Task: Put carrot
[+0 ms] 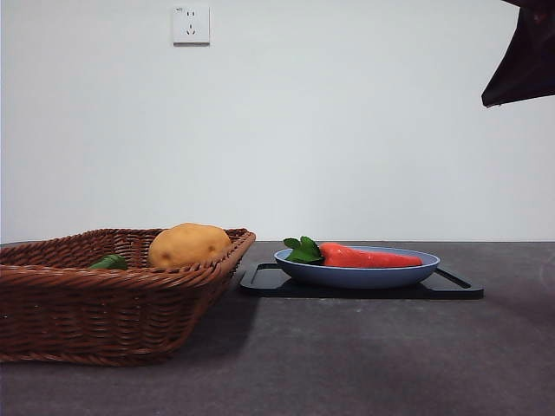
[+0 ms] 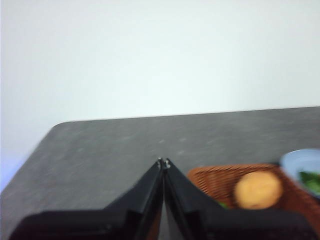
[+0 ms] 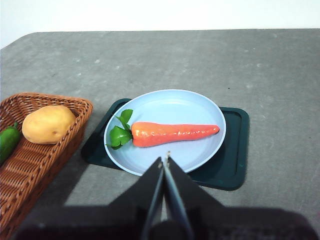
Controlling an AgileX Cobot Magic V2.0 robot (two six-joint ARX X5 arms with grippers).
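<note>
Two grippers are before you, and neither holds anything. Your right gripper (image 3: 165, 159) has its jaws clenched together, tips touching, and it hangs high and short of the light blue plate (image 3: 200, 107). Beyond those tips, the carrot (image 3: 172, 133) lies on its side across the middle of the plate, green leaves toward the basket and thin end away from it. In the front view the carrot (image 1: 368, 256) rests low inside the plate (image 1: 357, 276), apart from any finger. The plate sits on a dark tray (image 3: 234, 167), which lies flat on the grey table (image 3: 280, 75).

Your left gripper (image 2: 163, 162) is likewise clenched, its tips meeting above bare table (image 2: 100, 150). Beside and past those tips you see the corner of the woven basket (image 2: 215, 181) with the potato (image 2: 258, 190) inside it.

In the right wrist view the basket (image 3: 35, 165) stands just beside the tray, and it holds the potato (image 3: 48, 124) and a small green vegetable (image 3: 7, 141) next to it. From the front, a dark piece of an arm (image 1: 523, 61) shows at the upper corner, well above the plate; it is your right arm.
</note>
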